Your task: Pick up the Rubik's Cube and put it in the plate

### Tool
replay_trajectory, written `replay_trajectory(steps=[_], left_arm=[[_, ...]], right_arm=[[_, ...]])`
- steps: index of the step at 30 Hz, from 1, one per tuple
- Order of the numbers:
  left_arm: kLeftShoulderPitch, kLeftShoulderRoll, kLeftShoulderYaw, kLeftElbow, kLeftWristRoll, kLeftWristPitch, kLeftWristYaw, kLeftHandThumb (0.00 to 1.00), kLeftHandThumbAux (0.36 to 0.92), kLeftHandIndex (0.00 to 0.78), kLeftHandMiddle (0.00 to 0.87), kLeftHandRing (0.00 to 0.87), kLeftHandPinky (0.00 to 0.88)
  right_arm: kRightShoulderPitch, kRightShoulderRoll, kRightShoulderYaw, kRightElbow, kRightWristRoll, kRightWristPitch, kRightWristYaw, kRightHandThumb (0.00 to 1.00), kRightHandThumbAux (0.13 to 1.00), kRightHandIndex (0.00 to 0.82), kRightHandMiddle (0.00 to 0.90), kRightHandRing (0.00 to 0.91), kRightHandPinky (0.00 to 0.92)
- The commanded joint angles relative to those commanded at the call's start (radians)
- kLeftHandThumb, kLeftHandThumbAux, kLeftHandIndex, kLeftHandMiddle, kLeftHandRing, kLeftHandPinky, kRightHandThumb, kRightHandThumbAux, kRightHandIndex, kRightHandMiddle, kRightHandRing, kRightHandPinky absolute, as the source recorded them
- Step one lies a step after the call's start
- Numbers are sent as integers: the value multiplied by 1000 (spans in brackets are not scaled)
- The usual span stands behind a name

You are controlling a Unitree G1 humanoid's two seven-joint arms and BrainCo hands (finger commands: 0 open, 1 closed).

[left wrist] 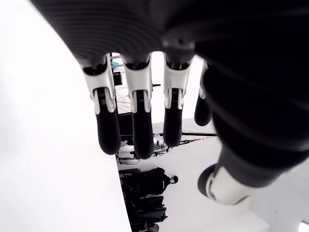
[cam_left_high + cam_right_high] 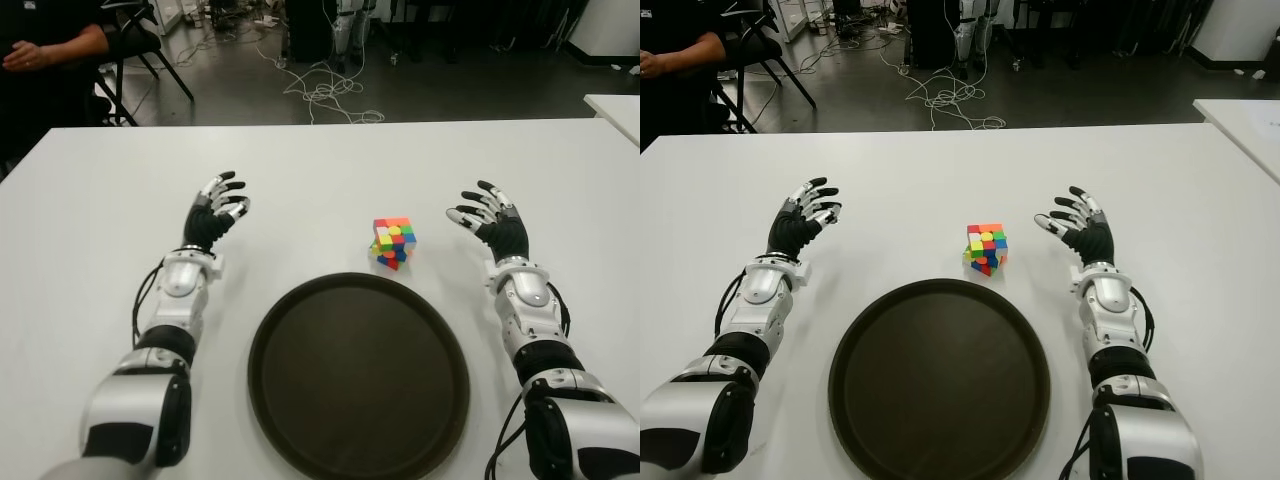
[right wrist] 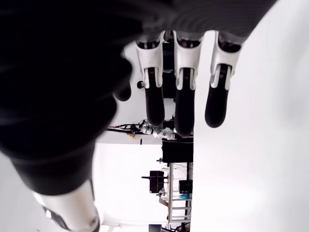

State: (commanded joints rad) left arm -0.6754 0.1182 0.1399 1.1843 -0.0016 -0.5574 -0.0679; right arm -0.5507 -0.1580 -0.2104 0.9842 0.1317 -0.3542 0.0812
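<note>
Nearest the robot, a round dark plate (image 2: 358,378) lies flat on the white table (image 2: 320,160), centred between the two forearms, with nothing on it. Just beyond its far rim, slightly right of centre, the Rubik's Cube (image 2: 393,241) sits on the table, close to the plate's edge but outside it, showing mixed red, yellow, green and blue squares. Neither hand touches it.

The left hand (image 2: 215,214) shows to the left of the plate's far edge, well apart from the cube, its fingers (image 1: 137,121) spread and relaxed, holding nothing. The right hand (image 2: 490,217) shows to the right of the cube, near it but clear of it, fingers (image 3: 183,96) likewise apart and holding nothing.

Past the table's far edge is a dark floor with tangled white cables (image 2: 325,90). At the far left a seated person's arm (image 2: 50,48) is visible beside a black chair (image 2: 140,50).
</note>
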Motion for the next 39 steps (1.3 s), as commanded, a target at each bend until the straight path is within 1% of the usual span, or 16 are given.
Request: replay_trajectory(steps=[6,15,22,28,32,35,39], left_arm=[[0,-1,0,0,-1,1,-2,11,764,182,258,289,346],[-3,-1,0,4,-1,4,-4,1,741,177,248,281,337],[-4,0,-1,5,2,2,-2,9,764,176,245,277,343],[-4,1,-3,6,4,-1,-3,4,769,180,253,287,362],[-4,2,-4,7,5,-5,-3,19,773,184,257,291,359],[-4,1,-3,7,4,-11,-3,21,779,182,252,283,352],[-3,-1,-2,7,3,-16,-3,23,784,182,250,281,349]], right_arm=[[-1,-3,2,5,-7,-1,-6,32,828,171,271,299,343],[-7,-2,-2,23,-6,-12,-4,45,832,173,273,305,363],[-9,-3,5,29,-16,-17,-12,42,828,179,280,307,348],[-9,-5,10,32,-25,-22,-20,31,825,180,282,308,349],[-9,-5,11,35,-32,-28,-24,16,824,179,282,309,348],[-8,-6,18,39,-47,-45,-34,6,816,181,281,307,340],[-2,-14,42,44,-92,-92,-63,15,802,179,279,303,332]])
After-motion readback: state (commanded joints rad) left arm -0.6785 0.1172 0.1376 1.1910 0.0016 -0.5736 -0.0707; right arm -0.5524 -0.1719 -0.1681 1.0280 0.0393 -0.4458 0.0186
